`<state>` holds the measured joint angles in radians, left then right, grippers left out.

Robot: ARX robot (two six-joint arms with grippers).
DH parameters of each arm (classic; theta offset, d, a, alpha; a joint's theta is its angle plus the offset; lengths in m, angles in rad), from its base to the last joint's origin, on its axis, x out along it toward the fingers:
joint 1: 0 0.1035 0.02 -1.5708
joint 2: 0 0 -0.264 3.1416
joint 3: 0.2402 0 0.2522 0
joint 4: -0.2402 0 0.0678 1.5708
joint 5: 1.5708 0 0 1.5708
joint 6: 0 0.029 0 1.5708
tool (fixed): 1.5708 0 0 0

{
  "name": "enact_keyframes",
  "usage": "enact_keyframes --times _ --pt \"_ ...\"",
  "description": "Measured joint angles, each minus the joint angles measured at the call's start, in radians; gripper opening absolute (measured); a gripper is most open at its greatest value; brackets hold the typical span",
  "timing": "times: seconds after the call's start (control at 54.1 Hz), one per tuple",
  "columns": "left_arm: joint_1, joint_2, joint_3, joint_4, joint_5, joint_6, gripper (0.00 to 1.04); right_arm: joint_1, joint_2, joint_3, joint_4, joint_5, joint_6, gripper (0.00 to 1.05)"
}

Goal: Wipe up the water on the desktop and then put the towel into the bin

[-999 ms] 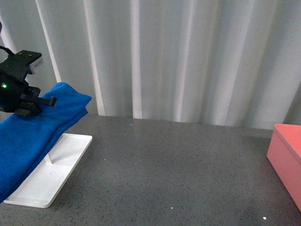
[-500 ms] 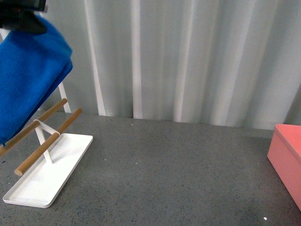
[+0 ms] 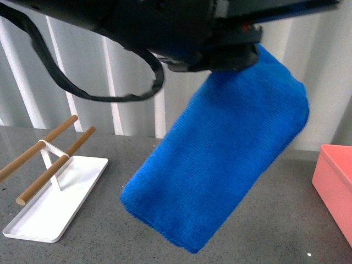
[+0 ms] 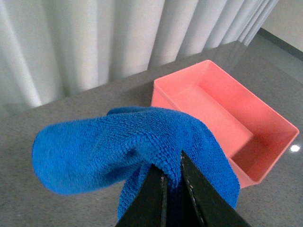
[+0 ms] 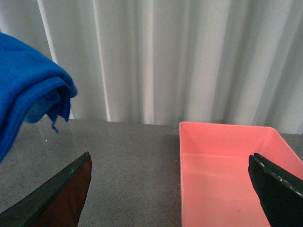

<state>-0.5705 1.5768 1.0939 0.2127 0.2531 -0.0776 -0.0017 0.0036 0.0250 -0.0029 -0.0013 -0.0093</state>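
Note:
The blue towel [image 3: 220,154] hangs folded from my left gripper [image 4: 171,163], which is shut on the towel's upper fold [image 4: 118,142]. In the front view it dangles above the dark grey desktop [image 3: 110,231], right of the middle. The pink bin [image 3: 335,181] stands at the right edge, empty [image 4: 208,109], beyond and below the towel. My right gripper [image 5: 169,156] is open with nothing between its fingers, low over the desktop [image 5: 128,161], facing the bin [image 5: 227,170]. The towel [image 5: 28,94] also shows off to one side in the right wrist view.
A flat white tray [image 3: 33,231] carrying two wooden rods [image 3: 52,170] sits at the left of the desktop. White pleated curtains [image 3: 341,66] close off the back. My left arm [image 3: 165,27] and its cable span the top of the front view.
My left arm has lifted the towel off the wooden rods and swung it right, from the far left to right of the middle, close to the bin.

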Motion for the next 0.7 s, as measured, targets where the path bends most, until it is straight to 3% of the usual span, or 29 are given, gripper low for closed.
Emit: enact_keyframes --times 0.093,0.167,0.241,0.278,0.37,0.463,0.703 --pt "-0.027 0.024 -0.003 0.016 0.000 -0.034 0.04 0.000 0.000 0.000 0.000 -0.002 0.001 0.98" --pt "-0.030 0.029 -0.003 0.017 -0.003 -0.051 0.04 -0.097 0.087 0.001 0.116 -0.336 0.168 0.98" --pt "-0.033 0.029 -0.003 0.017 -0.009 -0.058 0.04 -0.119 0.223 0.008 0.253 -0.526 0.309 0.98" --pt "-0.034 0.029 -0.002 0.017 -0.010 -0.060 0.04 -0.112 0.312 0.022 0.337 -0.567 0.359 0.98" --pt "-0.034 0.029 -0.002 0.017 -0.015 -0.063 0.04 -0.045 0.584 0.111 0.571 -0.528 0.414 0.98" --pt "-0.035 0.029 0.003 0.007 -0.016 -0.066 0.04 0.039 0.796 0.177 0.699 -0.484 0.397 0.98" --pt "-0.041 0.029 0.034 -0.031 -0.019 -0.082 0.04 0.245 1.115 0.182 0.807 -0.425 0.304 0.98"
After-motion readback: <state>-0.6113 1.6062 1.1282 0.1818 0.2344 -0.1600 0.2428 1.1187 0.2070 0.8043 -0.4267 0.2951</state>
